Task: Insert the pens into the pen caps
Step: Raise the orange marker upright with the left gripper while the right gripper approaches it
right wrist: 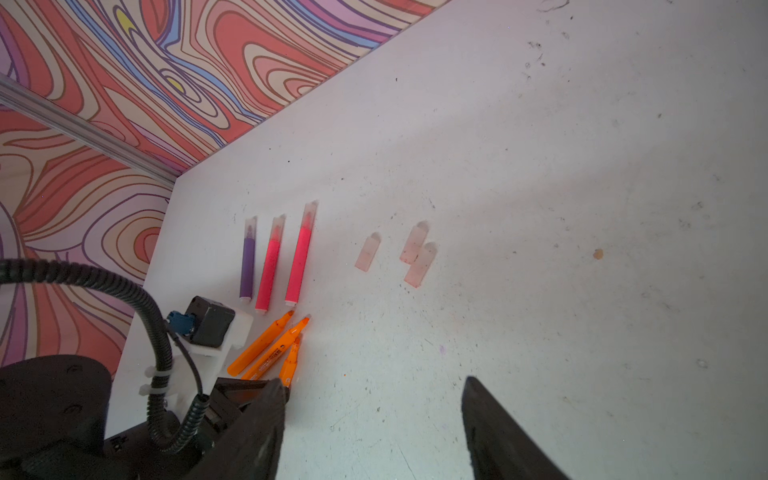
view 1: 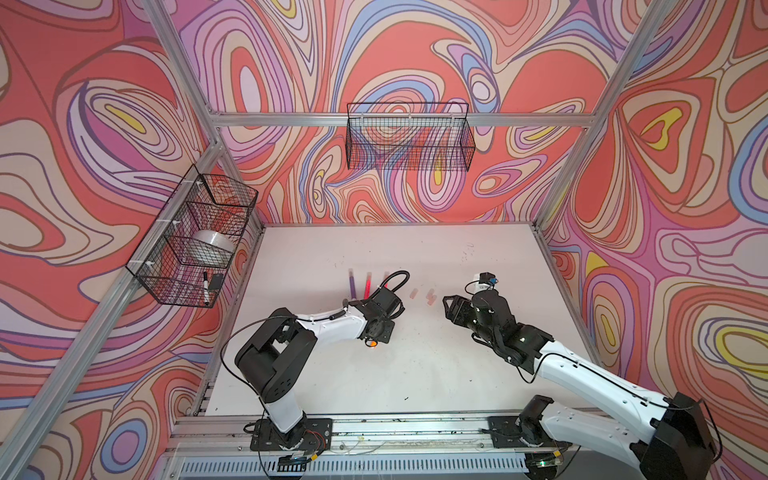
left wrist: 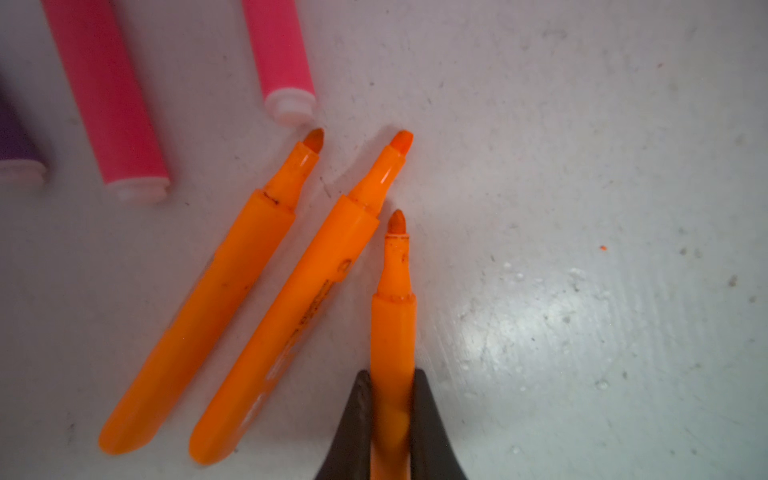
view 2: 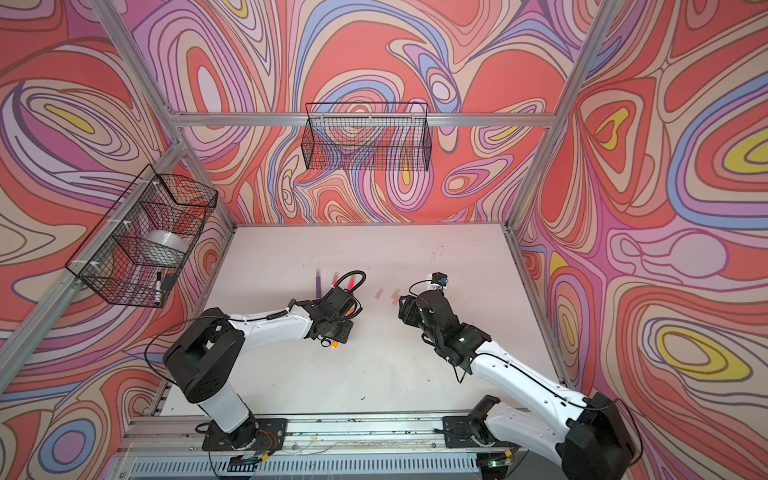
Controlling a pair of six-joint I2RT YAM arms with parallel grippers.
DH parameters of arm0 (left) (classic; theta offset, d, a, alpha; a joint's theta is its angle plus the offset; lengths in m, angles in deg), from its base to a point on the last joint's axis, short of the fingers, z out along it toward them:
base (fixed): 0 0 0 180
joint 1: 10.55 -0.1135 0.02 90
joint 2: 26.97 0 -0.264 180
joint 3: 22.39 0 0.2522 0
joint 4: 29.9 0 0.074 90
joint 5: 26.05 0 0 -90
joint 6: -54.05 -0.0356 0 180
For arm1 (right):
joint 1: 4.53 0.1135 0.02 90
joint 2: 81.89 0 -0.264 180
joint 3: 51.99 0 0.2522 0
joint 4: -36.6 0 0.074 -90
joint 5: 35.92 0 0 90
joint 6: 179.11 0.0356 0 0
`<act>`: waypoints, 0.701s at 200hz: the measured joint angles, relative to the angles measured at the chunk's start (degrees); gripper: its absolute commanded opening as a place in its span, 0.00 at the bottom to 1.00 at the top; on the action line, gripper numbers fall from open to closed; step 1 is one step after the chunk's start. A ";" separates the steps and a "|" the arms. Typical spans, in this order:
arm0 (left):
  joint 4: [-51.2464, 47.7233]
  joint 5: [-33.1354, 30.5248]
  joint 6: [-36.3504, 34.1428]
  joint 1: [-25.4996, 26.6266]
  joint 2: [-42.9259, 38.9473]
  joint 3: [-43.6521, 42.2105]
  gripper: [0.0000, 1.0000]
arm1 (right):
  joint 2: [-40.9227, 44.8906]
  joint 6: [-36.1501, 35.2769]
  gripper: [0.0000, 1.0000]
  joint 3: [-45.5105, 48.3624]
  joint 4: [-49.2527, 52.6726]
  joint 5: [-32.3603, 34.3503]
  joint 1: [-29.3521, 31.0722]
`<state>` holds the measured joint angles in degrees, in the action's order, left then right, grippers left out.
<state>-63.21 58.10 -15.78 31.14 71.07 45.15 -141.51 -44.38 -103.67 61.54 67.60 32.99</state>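
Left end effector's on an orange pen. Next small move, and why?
Probably lift the left end effector straight up: it is shut on the orange pen, which lies close beside its neighbour. The right end effector is open, empty, near the loose caps.

A robotics lab test cell: two robot arms (view 1: 328, 324) bolted to a metal rail (view 1: 415, 432), a scuffed white surface (view 1: 415, 374), aluminium frame posts (view 1: 178, 58), swirl-patterned backdrop walls (view 1: 415, 54) and wire baskets (view 1: 409, 137) hung on the frame.

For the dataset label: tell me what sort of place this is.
Likely a robot test cell: aluminium frame hung with patterned backdrop, left arm and right arm bolted to a rail beside a white table.
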 measured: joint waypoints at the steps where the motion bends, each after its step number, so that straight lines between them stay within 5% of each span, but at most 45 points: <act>1: 0.00 0.02 0.00 0.00 0.00 0.00 0.05 | 0.00 0.02 0.68 0.00 0.00 -0.02 0.00; 49: 1.05 5.27 -0.50 0.02 -6.03 -2.45 0.00 | -0.11 4.76 0.67 5.29 -9.79 -4.90 0.68; 96: 9.64 12.02 -1.68 0.28 -21.09 -3.78 0.00 | -7.17 9.05 0.63 5.88 -21.81 -6.01 10.38; 140: 12.33 14.88 -2.25 0.59 -22.64 -4.85 0.00 | -10.32 10.12 0.59 4.50 -27.21 -5.86 11.98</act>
<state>-50.88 72.98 -18.03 31.73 48.42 40.30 -151.83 -34.26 -99.16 34.33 61.74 44.97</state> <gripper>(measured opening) 0.136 0.602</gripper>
